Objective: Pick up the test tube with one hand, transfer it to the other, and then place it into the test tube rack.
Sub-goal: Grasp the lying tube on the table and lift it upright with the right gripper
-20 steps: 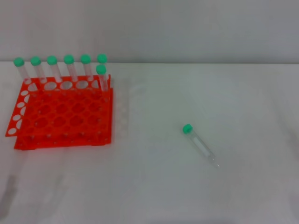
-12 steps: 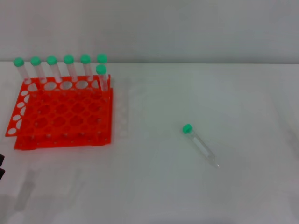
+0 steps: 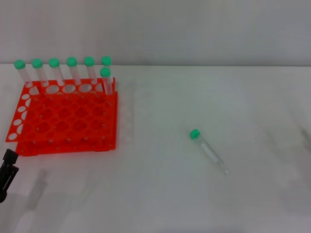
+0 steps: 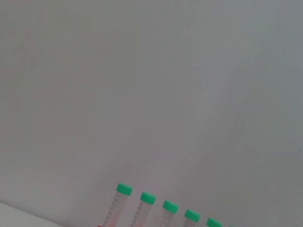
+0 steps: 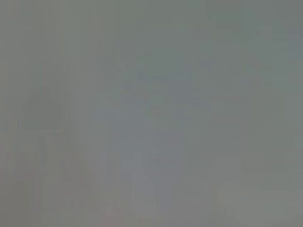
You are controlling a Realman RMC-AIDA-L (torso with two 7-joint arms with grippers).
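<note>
Head view. My left end effector (image 3: 7, 172) shows only as a dark tip at the near left edge of the table (image 3: 160, 204), just on the near side of the test tube rack (image 3: 63, 119). Whether it is released or clenched I cannot tell. My right end effector is not in view.

The test tube (image 3: 209, 151) lies flat on the table, well apart from the left end effector, far off to its right and slightly farther from me. Its long axis runs diagonally: green cap toward the rack and away from me, pointed tip toward me and to the right. Judgement: nothing lies between the tube and either arm, and the tube sits on my right half of the table, so the right arm is likely the nearer for the pick.

The rack holds seven other capped tubes (image 3: 71, 70) upright along its far row and far right corner; most holes are free.

Left wrist view. Only wall and five green caps of racked tubes; no fingers visible.

Right wrist view. Blank grey; nothing identifiable.
</note>
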